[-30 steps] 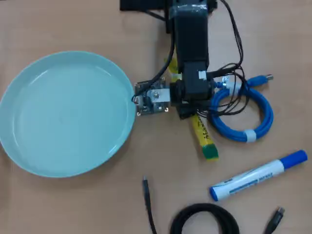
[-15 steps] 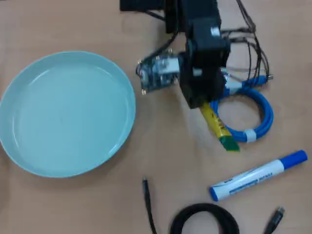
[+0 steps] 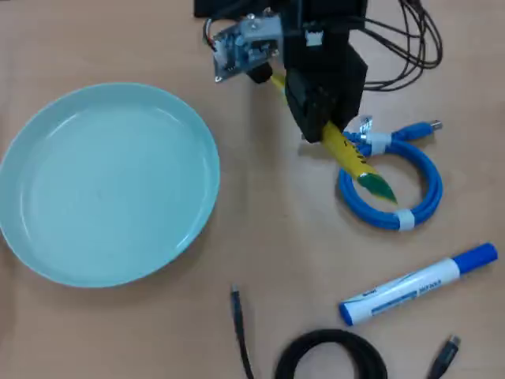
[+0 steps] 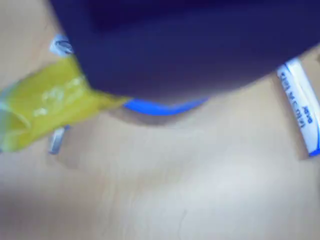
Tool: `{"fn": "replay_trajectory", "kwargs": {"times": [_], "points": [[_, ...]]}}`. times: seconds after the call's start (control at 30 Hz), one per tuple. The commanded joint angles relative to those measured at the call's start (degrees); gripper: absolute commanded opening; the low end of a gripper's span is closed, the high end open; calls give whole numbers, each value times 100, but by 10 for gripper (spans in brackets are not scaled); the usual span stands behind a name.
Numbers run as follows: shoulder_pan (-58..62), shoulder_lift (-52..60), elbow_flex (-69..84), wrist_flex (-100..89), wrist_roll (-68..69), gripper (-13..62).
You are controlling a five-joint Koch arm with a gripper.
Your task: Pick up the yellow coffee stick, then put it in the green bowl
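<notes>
A black claw (image 3: 325, 133) grips the yellow coffee stick (image 3: 357, 163) near the top of the overhead view, pinching the sachet's upper part while the rest slants down and to the right, its green-banded end hanging over a coiled blue cable (image 3: 392, 183). The sachet appears lifted clear of the wooden tabletop (image 3: 268, 260), though the overhead angle alone does not settle how high. A small circuit board (image 3: 241, 47) on the arm sits up and to the left of the claw, with black wires (image 3: 410, 47) looping off to the right.

The green bowl (image 3: 106, 183) lies well apart on the left side of the overhead view (its pale basin holds nothing). Toward the lower right rests a white-and-blue marker (image 3: 418, 285), and a black cable (image 3: 331, 357) curls along the bottom edge, with a loose connector end beside it.

The wrist view is heavily blurred: a dark mass of the claw fills the top, the yellow sachet (image 4: 47, 107) sticks out at left, a sliver of blue cable (image 4: 165, 106) shows beneath the dark body, and the marker (image 4: 300, 112) lies at the right edge.
</notes>
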Motion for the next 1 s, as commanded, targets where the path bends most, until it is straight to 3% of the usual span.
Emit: {"fn": "replay_trajectory", "kwargs": {"times": [0.0, 0.43, 0.7, 0.97], "points": [[53, 615, -272, 413, -123, -64], [809, 1890, 1230, 0, -1213, -64], [1468, 1907, 2294, -967, -2188, -64], [2312, 1872, 2259, -1521, -3489, -64]]}}
